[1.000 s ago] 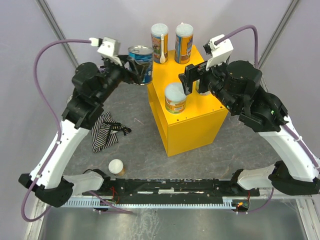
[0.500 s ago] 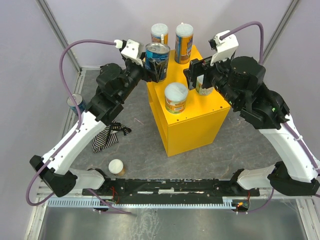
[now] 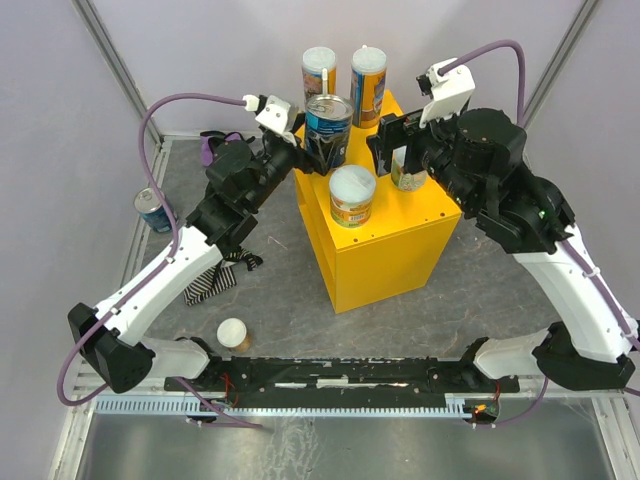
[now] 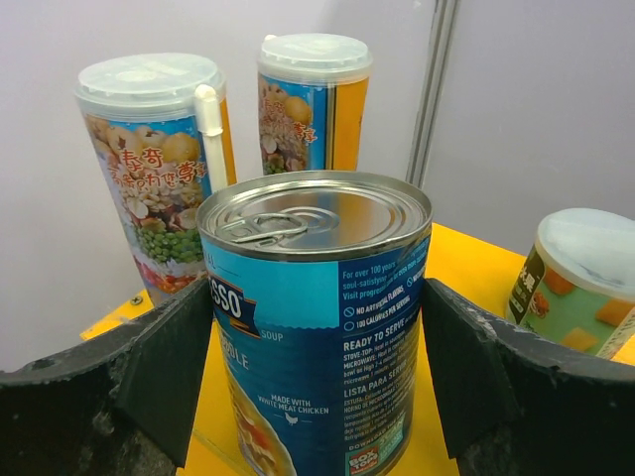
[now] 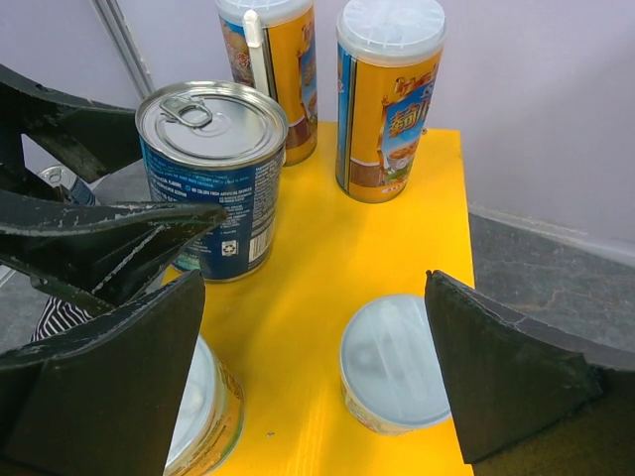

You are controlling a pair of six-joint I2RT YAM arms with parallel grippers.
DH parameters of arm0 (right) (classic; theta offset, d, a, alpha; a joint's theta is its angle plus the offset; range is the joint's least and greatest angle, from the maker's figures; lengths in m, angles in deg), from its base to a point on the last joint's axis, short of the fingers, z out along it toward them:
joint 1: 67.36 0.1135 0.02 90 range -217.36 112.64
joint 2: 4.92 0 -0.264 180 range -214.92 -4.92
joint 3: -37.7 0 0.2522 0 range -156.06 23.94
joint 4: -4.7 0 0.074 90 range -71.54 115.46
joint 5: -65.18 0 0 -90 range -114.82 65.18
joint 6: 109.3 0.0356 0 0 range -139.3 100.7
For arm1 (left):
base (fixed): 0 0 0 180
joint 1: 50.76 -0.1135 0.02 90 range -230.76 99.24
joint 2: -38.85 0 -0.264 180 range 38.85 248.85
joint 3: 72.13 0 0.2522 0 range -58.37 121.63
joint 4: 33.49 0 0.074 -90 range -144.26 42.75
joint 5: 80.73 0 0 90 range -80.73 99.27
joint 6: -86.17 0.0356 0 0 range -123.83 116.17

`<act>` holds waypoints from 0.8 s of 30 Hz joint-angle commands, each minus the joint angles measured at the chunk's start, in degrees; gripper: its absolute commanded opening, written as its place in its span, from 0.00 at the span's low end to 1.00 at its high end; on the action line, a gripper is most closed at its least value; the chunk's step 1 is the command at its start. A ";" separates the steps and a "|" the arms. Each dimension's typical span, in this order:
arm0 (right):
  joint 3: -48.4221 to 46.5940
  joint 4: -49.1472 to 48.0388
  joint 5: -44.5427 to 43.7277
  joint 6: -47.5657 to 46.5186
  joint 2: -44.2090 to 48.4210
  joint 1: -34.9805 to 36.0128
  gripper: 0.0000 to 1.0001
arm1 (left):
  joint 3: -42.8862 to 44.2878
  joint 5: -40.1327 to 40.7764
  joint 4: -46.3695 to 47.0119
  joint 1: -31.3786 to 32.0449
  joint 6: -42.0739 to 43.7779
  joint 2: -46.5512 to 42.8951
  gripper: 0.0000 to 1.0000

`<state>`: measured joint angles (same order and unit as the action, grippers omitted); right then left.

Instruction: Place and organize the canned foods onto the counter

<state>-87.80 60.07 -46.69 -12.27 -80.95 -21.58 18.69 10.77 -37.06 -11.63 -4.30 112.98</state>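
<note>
Worktop: the large bright yellow box-shaped counter (image 3: pixel 390 250) stands on the grey table (image 3: pixel 290 300), between the two arms.
Left arm: the left gripper (image 4: pixel 317 327) is clamped on the blue-labelled silver-topped tin (image 3: pixel 329 110), with one black finger (image 4: pixel 164 367) pressed against each side of the label.
Held tin: it is upright with its pull ring on top, over the counter's far left part and just in front of the tall tubes. In the right wrist view its base looks level with the yellow top, but I cannot tell whether it touches.
Right arm: the right gripper (image 5: pixel 313 288) is spread wide and grasps nothing, hanging above the counter's right side.
Tub under right arm: a short tub with a pale lid (image 5: pixel 395 362) sits on the counter below the spread fingers, touching neither.
Tall tubes: two colourful tubes with translucent lids stand at the counter's far edge. The spoon-bearing tube (image 3: pixel 319 72) is on the left and the orange-and-blue tube (image 3: pixel 368 85) on the right, close together but apart.
Front tub: a short orange-labelled tub with a white lid (image 3: pixel 352 195) stands on the counter's near left part.
Off the counter: a second blue-labelled tin (image 3: pixel 152 208) stands upright at the table's left edge. A small white-lidded tub (image 3: pixel 233 333) stands near the arm bases.
Cloths: the striped black-and-white cloth (image 3: pixel 210 270) lies crumpled beside the left arm, and the purple cloth (image 3: pixel 213 148) lies at the far left.
</note>
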 commanded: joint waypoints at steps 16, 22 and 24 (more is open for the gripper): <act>-6.29 -1.94 2.81 1.65 -6.02 -1.29 0.99 | 1.56 -6.31 4.58 0.33 -2.46 -3.48 0.88; -12.29 0.05 4.41 1.95 -10.14 -1.55 0.99 | 1.90 -6.73 2.03 0.31 -1.00 -4.85 0.99; -14.60 1.07 5.20 2.08 -11.79 -1.61 0.99 | 2.35 -6.60 1.34 0.28 -0.73 -5.14 0.99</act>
<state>-96.89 60.64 -43.41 -10.94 -90.54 -22.85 18.08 5.06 -37.74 -11.63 -5.54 110.49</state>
